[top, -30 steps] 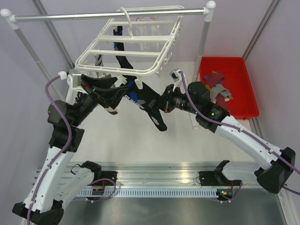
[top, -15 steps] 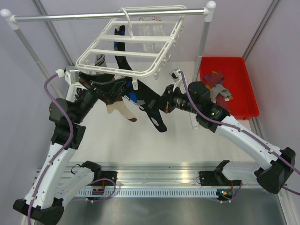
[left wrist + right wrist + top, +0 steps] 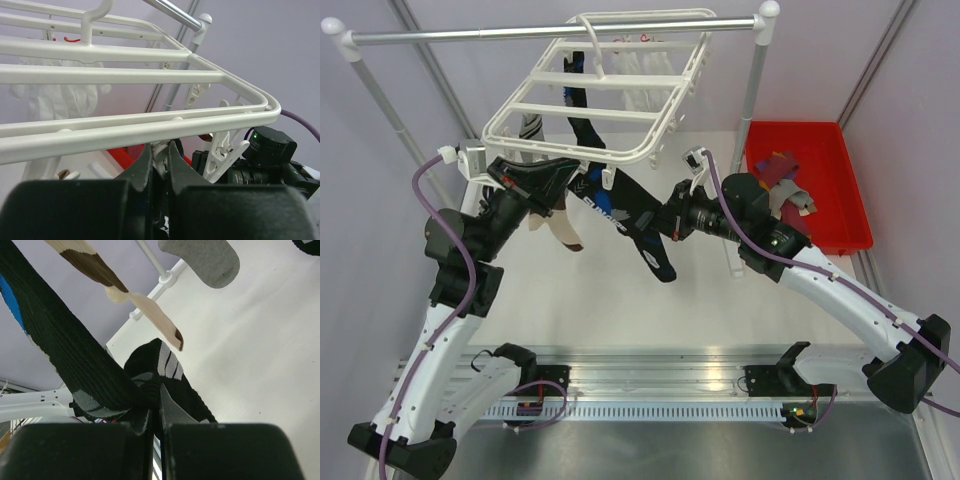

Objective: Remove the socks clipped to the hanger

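Black-and-blue sock (image 3: 620,215) is stretching slantwise between the arms. Its cuff end is sitting beside the left fingers (image 3: 142,167), under the hanger (image 3: 590,110), and its foot is running down into the right fingers (image 3: 172,415), with the toe dangling beyond them. Right fingers are pinching it, fully closed. Left fingers are fully closed, at a white clip (image 3: 161,152). Squeezing firmly while drawing the sock lengthwise, away from the clip, is looking wisest.
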You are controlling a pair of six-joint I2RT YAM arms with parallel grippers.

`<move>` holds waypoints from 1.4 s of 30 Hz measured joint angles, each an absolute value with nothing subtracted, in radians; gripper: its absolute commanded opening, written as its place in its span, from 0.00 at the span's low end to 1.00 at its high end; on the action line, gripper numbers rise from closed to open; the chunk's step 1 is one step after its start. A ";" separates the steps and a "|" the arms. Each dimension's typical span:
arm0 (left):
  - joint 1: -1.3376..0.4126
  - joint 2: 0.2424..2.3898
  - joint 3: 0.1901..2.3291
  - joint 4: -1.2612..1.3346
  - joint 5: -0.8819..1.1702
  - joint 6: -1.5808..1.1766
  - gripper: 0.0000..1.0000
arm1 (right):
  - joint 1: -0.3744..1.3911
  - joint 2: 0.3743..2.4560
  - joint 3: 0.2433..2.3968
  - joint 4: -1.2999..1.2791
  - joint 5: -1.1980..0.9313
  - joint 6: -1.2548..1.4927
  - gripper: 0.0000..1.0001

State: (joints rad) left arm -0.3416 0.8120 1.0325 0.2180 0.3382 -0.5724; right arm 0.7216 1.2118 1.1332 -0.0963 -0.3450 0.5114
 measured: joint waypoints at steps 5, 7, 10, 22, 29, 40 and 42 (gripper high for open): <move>-0.342 0.813 1.036 0.217 0.340 -0.572 0.02 | 0.720 1.212 1.133 -0.107 -0.342 0.512 0.01; -0.341 0.813 1.037 0.217 0.340 -0.572 0.02 | 0.720 1.212 1.134 -0.120 -0.336 0.509 0.01; -0.341 0.813 1.039 0.216 0.340 -0.572 0.02 | 0.719 1.212 1.133 -0.138 -0.330 0.505 0.01; -0.341 0.812 1.050 0.211 0.338 -0.572 0.02 | 0.710 1.189 1.119 -0.202 -0.247 0.477 0.01; -0.341 0.806 1.066 0.177 0.332 -0.571 0.02 | 0.650 1.089 1.063 -0.309 -0.159 0.463 0.01; -0.341 0.793 1.069 0.141 0.315 -0.563 0.02 | 0.256 1.045 1.055 -0.495 -0.131 0.436 0.01; -0.341 0.793 1.069 0.133 0.315 -0.562 0.02 | 0.171 1.050 1.062 -0.524 -0.141 0.429 0.01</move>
